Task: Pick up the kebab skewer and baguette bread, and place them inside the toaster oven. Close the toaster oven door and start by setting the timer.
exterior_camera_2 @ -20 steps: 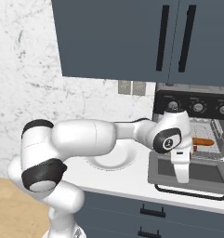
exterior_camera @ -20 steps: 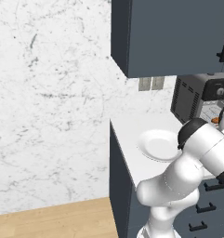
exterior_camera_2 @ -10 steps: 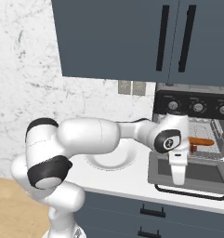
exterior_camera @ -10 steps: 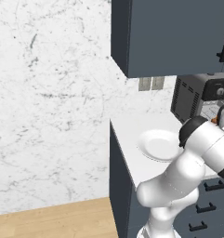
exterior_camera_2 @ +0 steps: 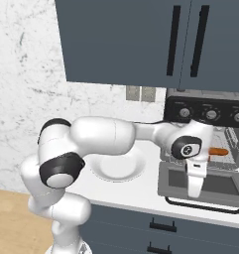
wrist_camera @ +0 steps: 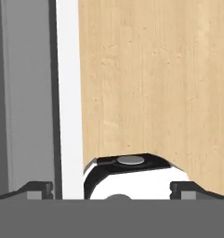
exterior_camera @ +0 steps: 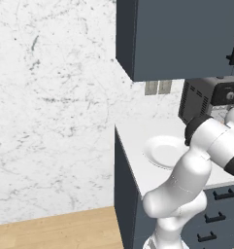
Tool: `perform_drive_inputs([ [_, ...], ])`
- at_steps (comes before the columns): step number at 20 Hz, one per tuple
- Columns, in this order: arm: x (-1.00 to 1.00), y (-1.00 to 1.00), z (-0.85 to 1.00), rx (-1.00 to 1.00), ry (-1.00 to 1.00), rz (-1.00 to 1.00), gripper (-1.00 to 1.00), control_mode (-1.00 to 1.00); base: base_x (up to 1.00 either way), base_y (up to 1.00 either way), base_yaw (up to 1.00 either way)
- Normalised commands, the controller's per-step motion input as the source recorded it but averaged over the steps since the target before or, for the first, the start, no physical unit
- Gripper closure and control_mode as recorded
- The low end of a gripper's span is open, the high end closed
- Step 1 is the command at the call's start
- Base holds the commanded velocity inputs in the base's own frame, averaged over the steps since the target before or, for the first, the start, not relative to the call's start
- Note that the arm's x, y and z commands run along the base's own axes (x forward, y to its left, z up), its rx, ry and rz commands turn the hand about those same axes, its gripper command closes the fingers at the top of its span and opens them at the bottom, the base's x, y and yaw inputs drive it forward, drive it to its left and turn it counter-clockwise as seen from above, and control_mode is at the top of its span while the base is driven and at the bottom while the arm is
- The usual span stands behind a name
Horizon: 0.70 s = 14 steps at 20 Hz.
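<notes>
The toaster oven (exterior_camera_2: 206, 115) stands at the right end of the counter, and its door (exterior_camera_2: 225, 184) lies folded down flat. An orange-brown baguette bread (exterior_camera_2: 219, 151) lies inside the cavity. The kebab skewer is hidden. My gripper (exterior_camera_2: 194, 192) points straight down over the lowered door, close to its front edge. In the hand view the gripper (wrist_camera: 112, 189) is open, its fingertips (wrist_camera: 36, 188) far apart with nothing between them. Below them I see the grey door (wrist_camera: 27, 93), the white counter edge and the wooden floor. The oven's vented side (exterior_camera: 193, 99) shows in the left base view.
A white plate (exterior_camera_2: 118, 168) sits bare on the counter left of the oven, seen also as plate (exterior_camera: 164, 151). Dark wall cabinets (exterior_camera_2: 141, 39) hang above. The door's bar handle (exterior_camera_2: 203, 206) lies over the counter top, short of the front edge.
The hand has sunk a little and drawn slightly toward the front edge of the lowered door. Its jaws have stayed wide.
</notes>
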Motion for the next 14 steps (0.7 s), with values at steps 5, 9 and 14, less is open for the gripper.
perform_drive_inputs([
  [5,0.01,0.0,-0.03,0.08,0.0,0.0,-1.0,-1.0,0.0,0.0,0.0],
  [9,0.08,0.01,-0.07,0.01,0.0,0.0,-1.0,-1.0,0.0,0.0,0.0],
  [14,0.19,0.07,-0.06,0.0,-0.03,0.0,-1.0,-1.0,0.0,0.0,0.0],
])
